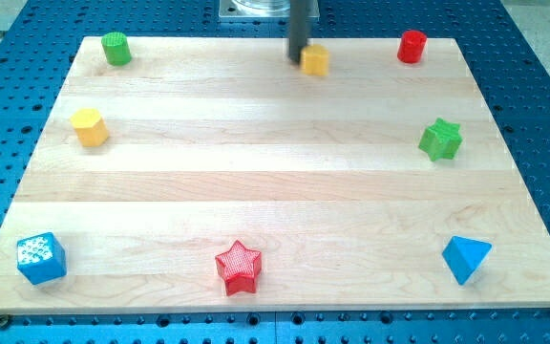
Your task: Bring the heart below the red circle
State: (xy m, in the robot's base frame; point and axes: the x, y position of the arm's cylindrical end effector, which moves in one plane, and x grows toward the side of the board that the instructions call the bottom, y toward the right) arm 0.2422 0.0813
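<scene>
A small yellow block [315, 60], the heart as far as its shape can be made out, lies near the top middle of the wooden board [275, 191]. The red circle, a red cylinder [412, 46], stands near the top right corner, well to the right of the yellow block. My tip [297, 61] comes down from the view's top and rests right against the yellow block's left side.
A green cylinder [116, 48] stands at the top left and a yellow hexagon [90, 127] at the left. A green star [440, 139] is at the right, a blue cube [41, 258] at the bottom left, a red star [238, 267] at the bottom middle and a blue triangle [465, 257] at the bottom right.
</scene>
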